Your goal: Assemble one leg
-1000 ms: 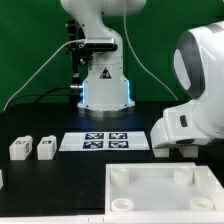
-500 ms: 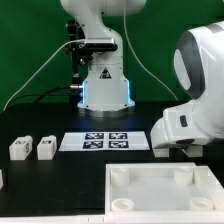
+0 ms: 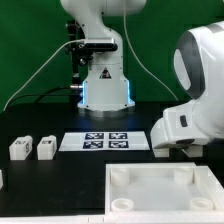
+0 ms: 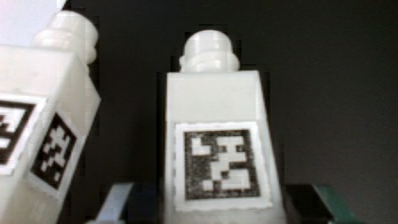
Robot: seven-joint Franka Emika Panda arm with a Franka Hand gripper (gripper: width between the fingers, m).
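In the wrist view, a small white plastic block-shaped leg [image 4: 214, 110] lies flat on the black bench [image 3: 50, 190]. It has a rounded knob on its far end and a square black-and-white tag on the face toward the camera. The jaws have closed on the leg. One dark finger [image 4: 128, 203] shows on each side of the leg, and each finger presses against the leg, so it is held. A second white post [image 4: 45, 110] of the same kind lies just beside the leg but apart from it, with tags on two faces.

In the exterior view, the white robot arm [image 3: 195, 90] fills the exterior view's right, and it hides the jaws and most of the leg. The flat white marker board [image 3: 95, 141] lies in the middle of the bench. Two small white blocks [image 3: 20, 148] [image 3: 46, 148] lie near each other at the exterior view's left. A large white square panel with raised corner knobs [image 3: 160, 190] lies in front.
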